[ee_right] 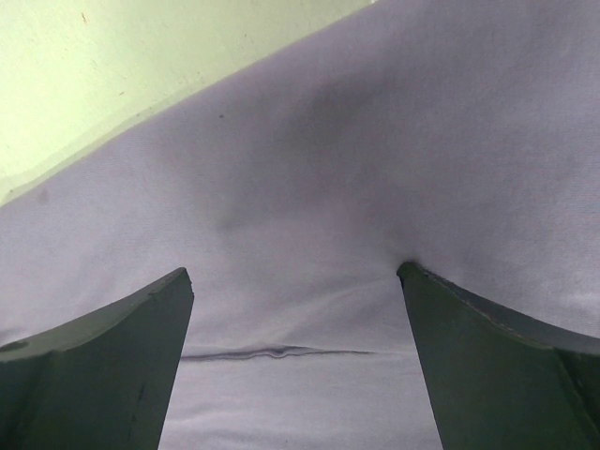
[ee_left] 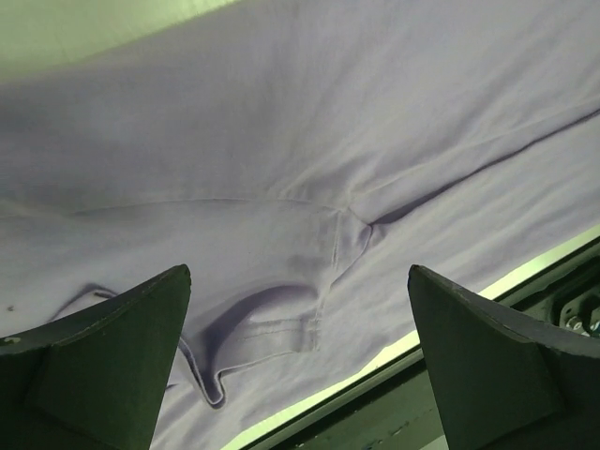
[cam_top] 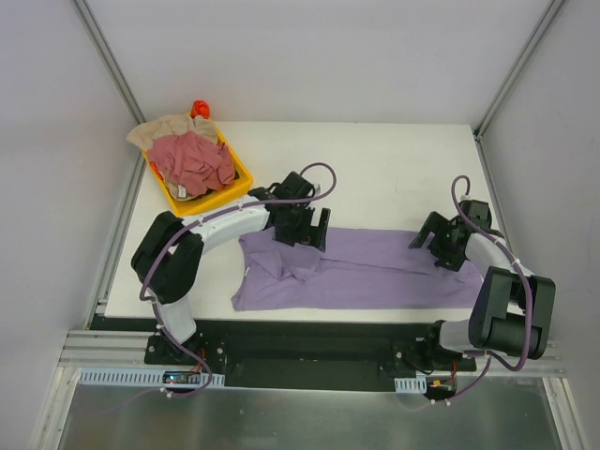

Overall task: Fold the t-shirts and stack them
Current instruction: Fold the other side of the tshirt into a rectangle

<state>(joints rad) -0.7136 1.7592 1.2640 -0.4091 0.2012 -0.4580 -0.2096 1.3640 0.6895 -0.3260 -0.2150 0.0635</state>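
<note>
Item 1: lavender t-shirt (cam_top: 375,272). It lies flat on the counter (cam_top: 375,169) along the near edge as a long band running left to right. One sleeve (ee_left: 272,309) is turned in at the left end, its hem puckered.

Item 2: pink-red t-shirt (cam_top: 192,159). It is crumpled in the yellow tray (cam_top: 241,181) at the far left corner. Unfolded.

Item 3: beige t-shirt (cam_top: 159,131). It is bunched at the back of the same tray, spilling over the rim. Unfolded.

Item 4: left jaws. They are spread wide over the band's left end, above the tucked sleeve, and grip nothing.

Item 5: right jaws. They are spread wide low over the band's right part, with cloth beneath both tips and nothing pinched. I cannot tell whether the tips press the cloth.

Step in hand, as I judge it: folding the first shirt. Its long sides look gathered in, but the crosswise fold is not made.

Next move likely calls for the left jaws alone to lower to the tucked sleeve at the left end, while the right jaws stay where they are. The loose sleeve needs to stay tucked.
</note>
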